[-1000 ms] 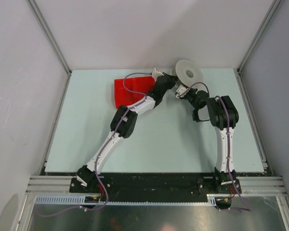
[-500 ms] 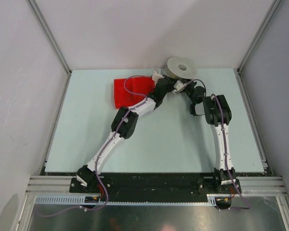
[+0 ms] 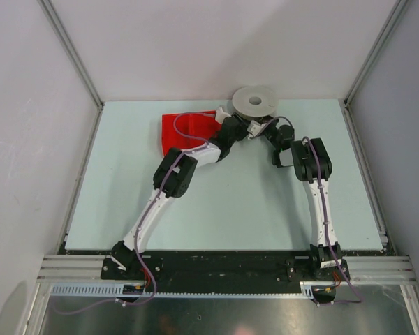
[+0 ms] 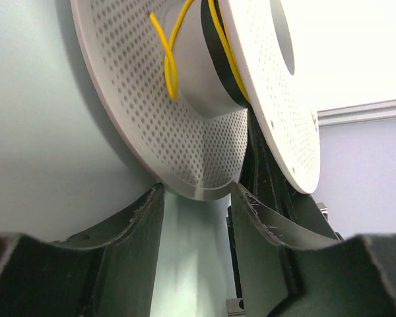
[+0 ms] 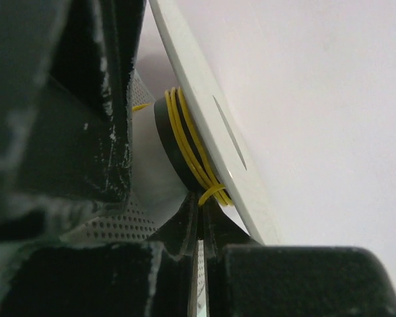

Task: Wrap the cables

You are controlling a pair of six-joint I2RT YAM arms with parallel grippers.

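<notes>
Spool (image 3: 255, 100): I see it at the far edge of the bench (image 3: 230, 202), hole facing up, near a red box (image 3: 185, 128).
Cables (image 4: 168, 59): thin yellow wire is wound on the spool's hub between the two flanges, with one loose loop lying across the perforated flange.
Left pincer (image 4: 197, 196): jaws stand apart with the flange rim between them. They do not clamp it.
Right pincer (image 5: 199, 210): closed, its tips pinching a yellow loop beside the hub.

Even bright light; wrist-view foregrounds blurred, dark
</notes>
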